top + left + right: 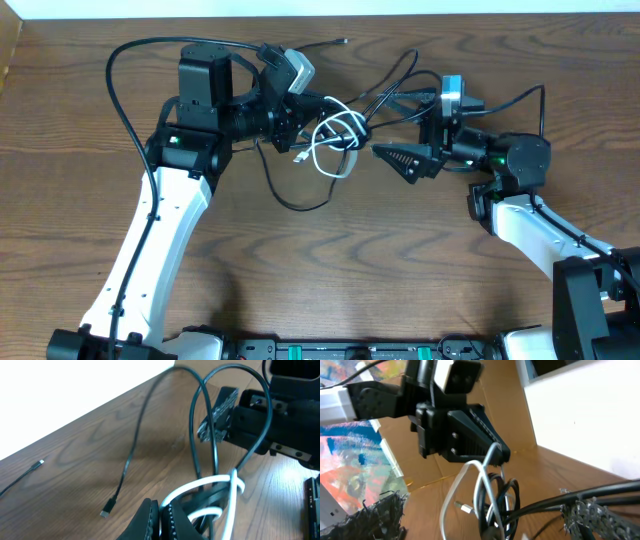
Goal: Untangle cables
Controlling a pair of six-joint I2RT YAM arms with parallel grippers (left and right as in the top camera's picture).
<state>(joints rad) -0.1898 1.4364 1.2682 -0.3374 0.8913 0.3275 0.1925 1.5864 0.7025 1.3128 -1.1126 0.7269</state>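
The left gripper [338, 110] is clamped shut on the white cable [210, 480], which is looped with the black cable [131, 452] at mid-table. The right gripper [392, 166] stands wide open and empty, just beside both cables, with its jaws pointing toward them.

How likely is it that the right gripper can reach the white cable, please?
Probably yes: the open right gripper sits beside the white cable, nothing visibly between; the left gripper pinches it.

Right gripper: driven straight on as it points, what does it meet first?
The right gripper would likely meet the white cable loop hanging from the left gripper's shut jaws, with black cable tangled in; depth is unclear.
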